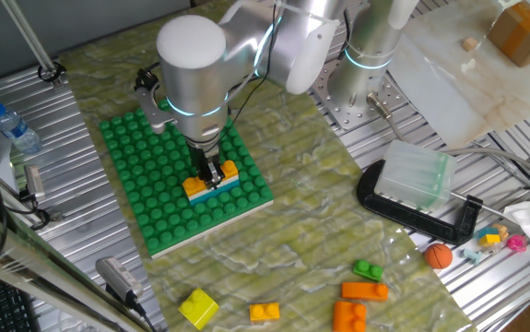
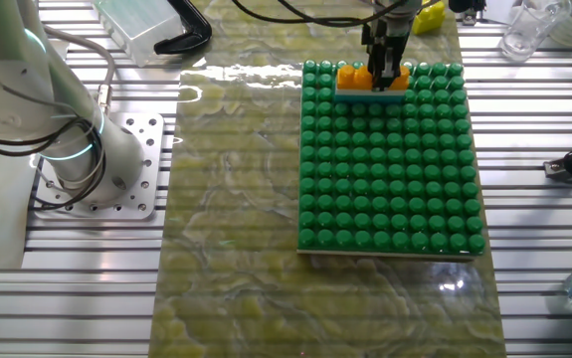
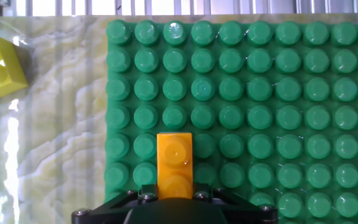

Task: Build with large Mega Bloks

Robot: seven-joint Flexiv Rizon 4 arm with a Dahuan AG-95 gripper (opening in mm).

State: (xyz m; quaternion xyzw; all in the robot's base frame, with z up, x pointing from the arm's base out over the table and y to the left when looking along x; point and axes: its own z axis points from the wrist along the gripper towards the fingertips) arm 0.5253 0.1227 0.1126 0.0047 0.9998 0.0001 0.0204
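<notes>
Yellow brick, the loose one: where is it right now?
The yellow brick lies off the green baseplate, on the mat near its corner, left of the small orange brick; the hand view shows it at the left edge.

On the green studded baseplate [image 1: 168, 184], near one edge, a long teal brick [image 2: 370, 95] lies flat with a yellow-orange brick [image 2: 372, 76] seated on top of it, studs up; from the hand view this upper brick [image 3: 174, 165] shows as a narrow piece with two round studs in line. Off the plate, loose bricks lie on the marbled surface: a yellow one [image 1: 198, 307] tilted on a corner, a small yellow-orange one [image 1: 265, 313] beside it, then a small green one [image 1: 368, 271] and two orange ones [image 1: 364, 291] [image 1: 349, 316] close together.
</notes>
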